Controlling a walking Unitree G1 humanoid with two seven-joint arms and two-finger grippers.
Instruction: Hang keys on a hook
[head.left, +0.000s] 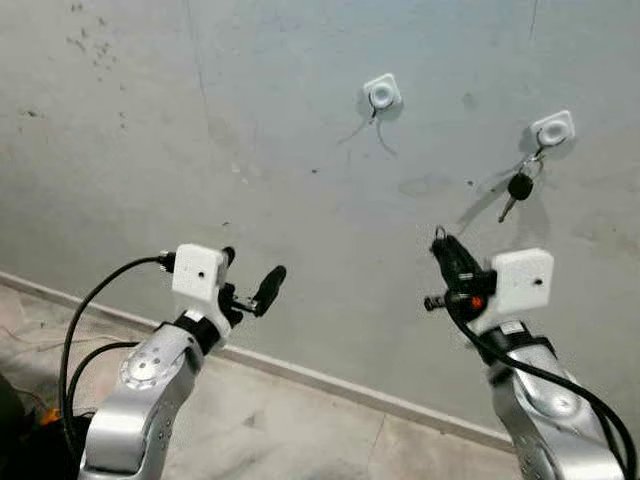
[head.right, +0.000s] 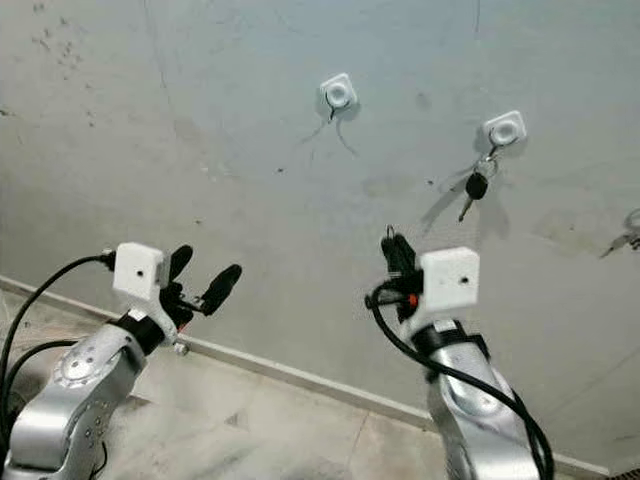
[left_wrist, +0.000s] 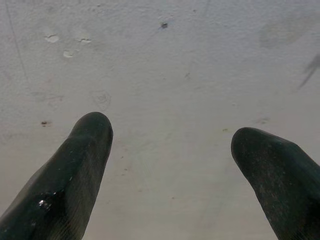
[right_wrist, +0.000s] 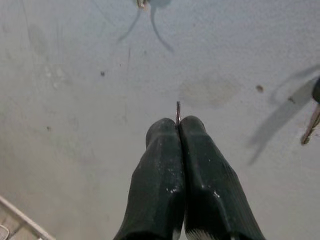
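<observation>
You face a pale grey plaster wall (head.left: 250, 130), scuffed and speckled with small dark marks, with a faint stain patch (head.left: 425, 186) near its middle. Along its foot you see a light skirting strip (head.left: 300, 375) running at a slant, and below it a floor of large beige tiles (head.left: 270, 430). Near your lower left lie black cables (head.left: 75, 350) and something small and orange (head.left: 48, 415).

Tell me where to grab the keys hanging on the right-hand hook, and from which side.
Grip the black key head: it is the broadest part and hangs clear below the hook. Come straight at the wall from slightly below, fingers probably closing across the head's side edges, since it hangs close to the wall. The thin blade slanting down looks harder to pinch.
</observation>
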